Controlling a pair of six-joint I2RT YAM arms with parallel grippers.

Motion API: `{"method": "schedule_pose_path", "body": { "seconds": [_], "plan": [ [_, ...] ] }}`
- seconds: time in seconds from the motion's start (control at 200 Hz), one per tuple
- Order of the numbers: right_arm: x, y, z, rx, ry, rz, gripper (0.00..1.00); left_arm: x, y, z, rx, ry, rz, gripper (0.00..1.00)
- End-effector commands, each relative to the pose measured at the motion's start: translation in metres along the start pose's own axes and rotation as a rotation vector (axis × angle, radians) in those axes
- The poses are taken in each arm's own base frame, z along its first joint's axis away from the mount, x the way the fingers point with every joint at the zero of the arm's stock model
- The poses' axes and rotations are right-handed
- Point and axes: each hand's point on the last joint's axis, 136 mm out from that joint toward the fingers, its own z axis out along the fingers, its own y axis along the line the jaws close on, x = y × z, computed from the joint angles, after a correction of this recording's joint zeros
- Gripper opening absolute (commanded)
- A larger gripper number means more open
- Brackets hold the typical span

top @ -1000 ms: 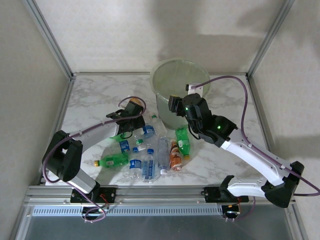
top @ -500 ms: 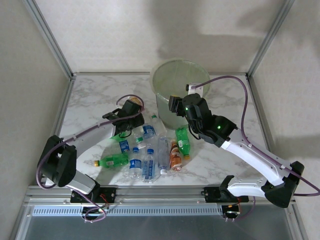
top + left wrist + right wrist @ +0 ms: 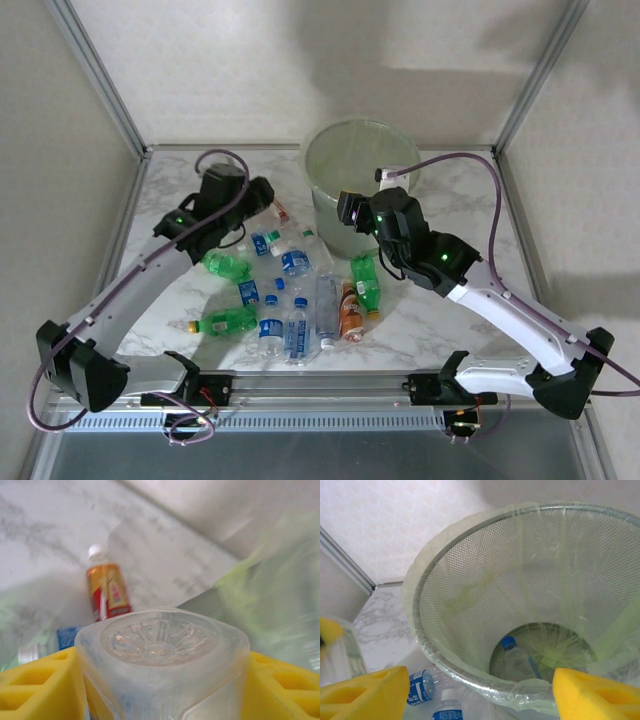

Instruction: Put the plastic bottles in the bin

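Note:
My left gripper [image 3: 160, 685] is shut on a clear plastic bottle [image 3: 159, 639], whose ribbed base faces the camera between the yellow fingers [image 3: 30, 690]. In the top view this gripper [image 3: 262, 196] hangs above the table, left of the bin [image 3: 322, 142]. My right gripper [image 3: 480, 695] stands open over the bin's near rim [image 3: 470, 677], with nothing between its fingers; it shows at the bin's front wall [image 3: 347, 210]. One blue-capped clear bottle [image 3: 520, 661] lies on the bin's floor. Several plastic bottles [image 3: 296, 300], clear, green and orange-labelled, lie in a heap in front of the bin.
An orange-labelled bottle [image 3: 107, 592] lies apart on the marble table [image 3: 180, 200], just beyond the left gripper. Metal frame posts [image 3: 100, 80] and pale walls close in the table at the back and sides. The right arm's cable [image 3: 480, 170] loops beside the bin.
My left arm has risen from the heap, carrying the clear bottle up and back to the left. The right gripper has stayed at the bin's rim.

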Motion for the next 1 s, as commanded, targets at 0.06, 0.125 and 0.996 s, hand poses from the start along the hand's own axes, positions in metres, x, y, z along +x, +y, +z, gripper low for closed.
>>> {"method": "schedule_pose_path", "body": {
  "seconds": [0.06,0.125,0.996],
  "plan": [
    [-0.02,0.022,-0.019,-0.149,-0.033,0.057,0.78,-0.035,-0.039,-0.031,0.135,-0.03,-0.013,0.58],
    [-0.023,0.037,-0.026,-0.246,-0.03,0.06,0.79,-0.043,-0.056,-0.037,0.207,-0.032,-0.037,0.58],
    [-0.036,0.119,-0.038,-0.68,0.108,0.092,0.88,-0.058,-0.155,-0.08,0.837,0.092,-0.306,0.58]
  ]
}}
